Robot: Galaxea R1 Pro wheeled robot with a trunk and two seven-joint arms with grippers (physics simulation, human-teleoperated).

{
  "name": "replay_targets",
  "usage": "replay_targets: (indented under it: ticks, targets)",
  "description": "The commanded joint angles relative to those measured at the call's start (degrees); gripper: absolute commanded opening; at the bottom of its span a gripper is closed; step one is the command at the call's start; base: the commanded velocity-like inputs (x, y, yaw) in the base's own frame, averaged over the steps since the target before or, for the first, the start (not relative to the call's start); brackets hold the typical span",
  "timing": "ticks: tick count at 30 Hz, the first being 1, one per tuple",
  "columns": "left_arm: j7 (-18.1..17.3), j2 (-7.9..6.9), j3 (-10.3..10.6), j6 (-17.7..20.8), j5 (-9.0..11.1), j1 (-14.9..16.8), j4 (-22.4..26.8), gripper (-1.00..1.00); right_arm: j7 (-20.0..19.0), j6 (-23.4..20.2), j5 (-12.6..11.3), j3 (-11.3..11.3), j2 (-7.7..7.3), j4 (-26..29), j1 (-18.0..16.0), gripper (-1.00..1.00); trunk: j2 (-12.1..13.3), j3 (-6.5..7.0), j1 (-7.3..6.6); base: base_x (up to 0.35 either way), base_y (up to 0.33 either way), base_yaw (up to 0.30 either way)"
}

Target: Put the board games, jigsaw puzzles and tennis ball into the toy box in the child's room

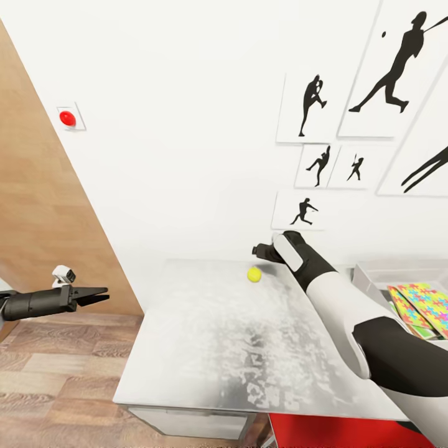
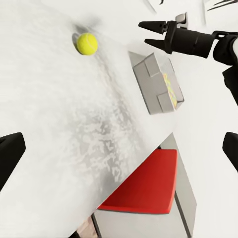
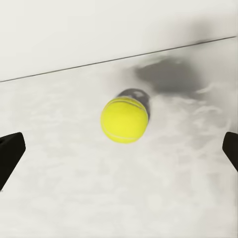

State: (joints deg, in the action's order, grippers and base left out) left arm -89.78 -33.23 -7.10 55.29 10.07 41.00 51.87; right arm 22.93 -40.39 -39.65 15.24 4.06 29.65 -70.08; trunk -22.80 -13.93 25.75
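The tennis ball point(image 1: 254, 274) point(image 2: 87, 43) point(image 3: 124, 120) rests on the white table point(image 1: 205, 348) near the back wall. My right gripper point(image 1: 256, 251) point(image 2: 145, 33) point(image 3: 120, 151) hovers open just above and behind the ball, with nothing between its fingers. At the table's right end stands the grey toy box point(image 1: 372, 274) point(image 2: 148, 74), and inside it lie colourful jigsaw puzzles point(image 1: 424, 305). My left gripper point(image 1: 99, 294) point(image 2: 119, 153) is open and empty, held left of the table over the wood floor and pointing toward the ball. The bed and board games are out of view.
A red seat point(image 1: 336, 432) point(image 2: 144, 183) is tucked under the table's near edge. A wooden panel point(image 1: 37, 205) stands at the left, and a red wall button point(image 1: 67, 117) is just right of it. Black silhouette posters point(image 1: 311, 109) hang on the white wall behind the table.
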Motion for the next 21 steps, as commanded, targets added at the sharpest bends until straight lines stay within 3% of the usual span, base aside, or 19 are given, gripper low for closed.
replay_targets:
  ticks: [1,7,11,16,21]
  targets:
    - [-0.2,-0.19,0.0,0.6,0.0,0.0,0.0,1.00,0.5,-0.1,-0.6,0.3,-0.10,0.1,-0.1,1.00,-0.1,-0.21,0.03,0.000,0.000,0.000]
    - [-0.2,-0.48,-0.1,0.6,0.3,0.0,0.2,1.00,0.5,-0.2,-0.6,0.4,-0.19,0.1,-0.4,1.00,-0.1,-0.78,0.03,0.000,0.000,0.000]
    - [-0.2,-0.77,-0.1,0.7,1.7,0.0,0.2,1.00,0.5,-0.2,-0.6,0.4,-0.25,0.1,-0.5,1.00,-0.1,-1.16,0.03,0.000,0.000,0.000]
    - [-0.2,-3.47,0.0,0.6,4.8,0.0,0.0,1.00,0.5,-0.2,-0.6,0.5,-0.28,0.1,-0.5,1.00,-0.1,-1.63,0.03,0.000,0.000,0.000]
    - [-0.2,-5.41,0.0,0.6,5.5,-0.2,-0.4,1.00,0.5,-0.2,-0.6,0.5,-0.34,0.1,-0.6,1.00,-0.1,-2.10,0.03,0.000,0.000,0.000]
